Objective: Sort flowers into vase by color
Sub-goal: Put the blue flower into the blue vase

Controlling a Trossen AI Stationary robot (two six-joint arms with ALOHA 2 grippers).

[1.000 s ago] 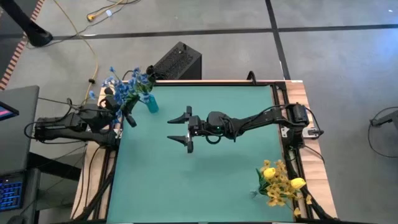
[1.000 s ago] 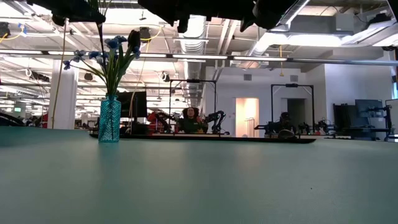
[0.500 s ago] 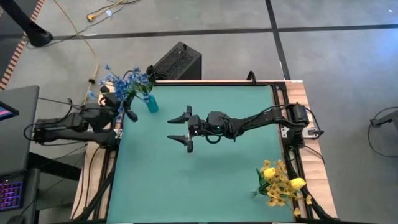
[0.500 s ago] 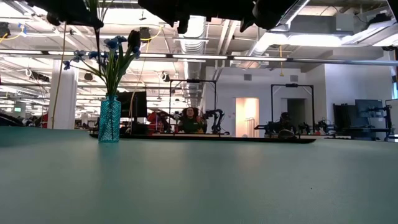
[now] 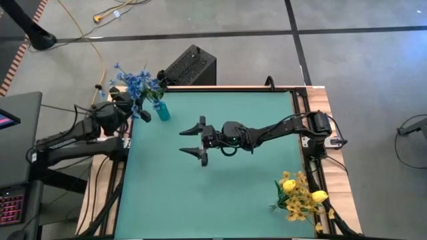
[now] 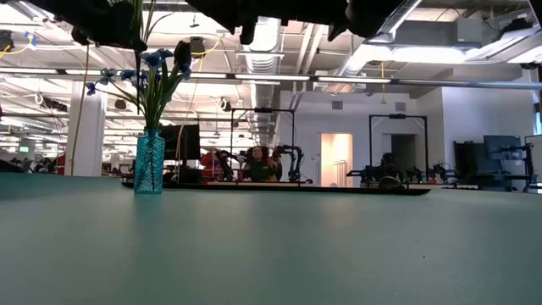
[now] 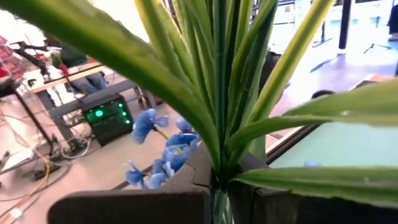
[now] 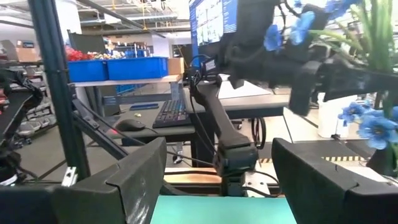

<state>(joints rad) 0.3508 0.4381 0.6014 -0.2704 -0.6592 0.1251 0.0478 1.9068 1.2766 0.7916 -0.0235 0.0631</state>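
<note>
Two grippers are showing: the left gripper (image 5: 137, 112), upper left, is clamping a blue sprig (image 5: 138, 85) beside the teal vase (image 5: 162, 111), the right gripper (image 5: 194, 140) is hanging spread wide mid-frame

- Floor (image 5: 347, 67): grey concrete, dark seams, across the frame's upper half.
- Worktop (image 5: 220, 187): green surface, wooden edge, frame centre.
- Black box (image 5: 190, 67): on the floor, above the worktop.
- Yellow cable (image 5: 100, 53): upper left.
- Ceiling (image 6: 440, 59): exposed pipes, strip lights.
- Blue bins (image 8: 118, 67): on shelving.
- Keyboard (image 8: 174, 112): on a desk.

surface: green table (image 5: 220, 193) | far-left corner: teal vase (image 5: 162, 111) | near-right corner: yellow flowers (image 5: 300, 195)
</note>
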